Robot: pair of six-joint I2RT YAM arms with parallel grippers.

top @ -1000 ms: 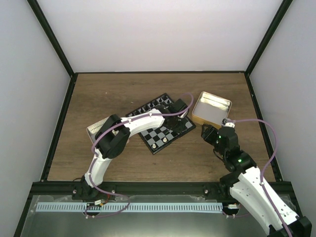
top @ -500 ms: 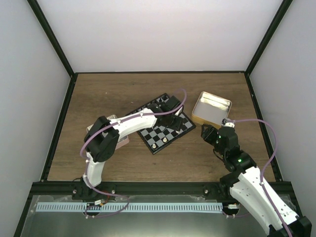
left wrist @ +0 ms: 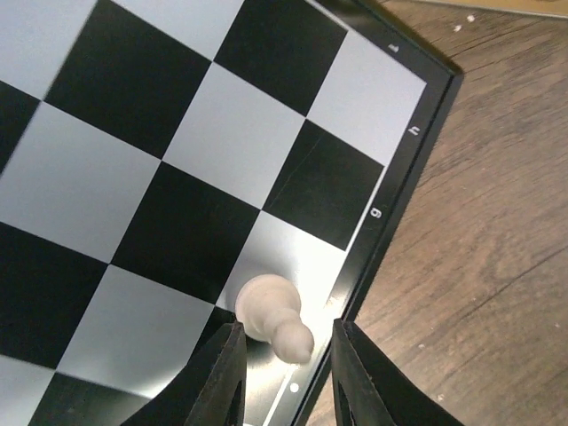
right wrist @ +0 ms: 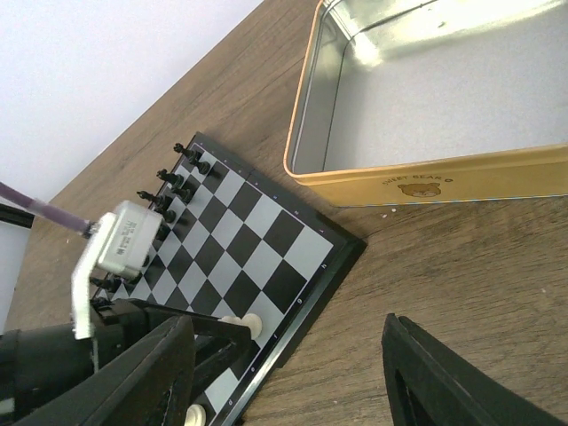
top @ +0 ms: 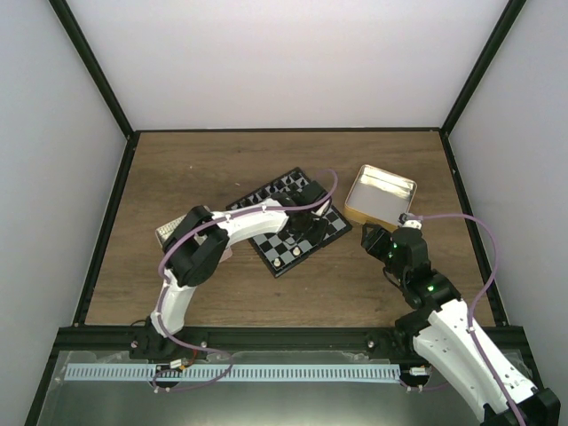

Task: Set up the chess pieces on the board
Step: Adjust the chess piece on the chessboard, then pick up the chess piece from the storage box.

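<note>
So the whole thing sits in a little booth with plain white walls (top: pixel 284 62) and a black frame (top: pixel 288 130) round a brown wood-grain surface (top: pixel 195 169).

The board (top: pixel 266 244) is about mid-surface, turned at an angle. An open gold tin (top: pixel 380 197) sits just to its right, close to the corner but not touching. The tin's side has a tiny bear face and some small print that seems to include "BEAR"; the rest is too small to read. The board's rim has letters, and "h" and "g" show up in the left wrist view.

The left arm reaches across the board. The left claw (left wrist: pixel 286 335) is down at the right-hand edge by the "g", its two fingers (left wrist: pixel 217 377) straddling a white pawn (left wrist: pixel 264 303) on a silver square. The jaws are only partly spread, and there's a sliver of gap on the pawn's right side, so nothing's actually pinched.

The right claw (right wrist: pixel 288 330) hangs off the board's right corner, spread wide with nothing in it.

Black pieces (right wrist: pixel 173 182) are lined up along the far edge. A couple more white pieces (right wrist: pixel 193 413) stand at the near edge.
</note>
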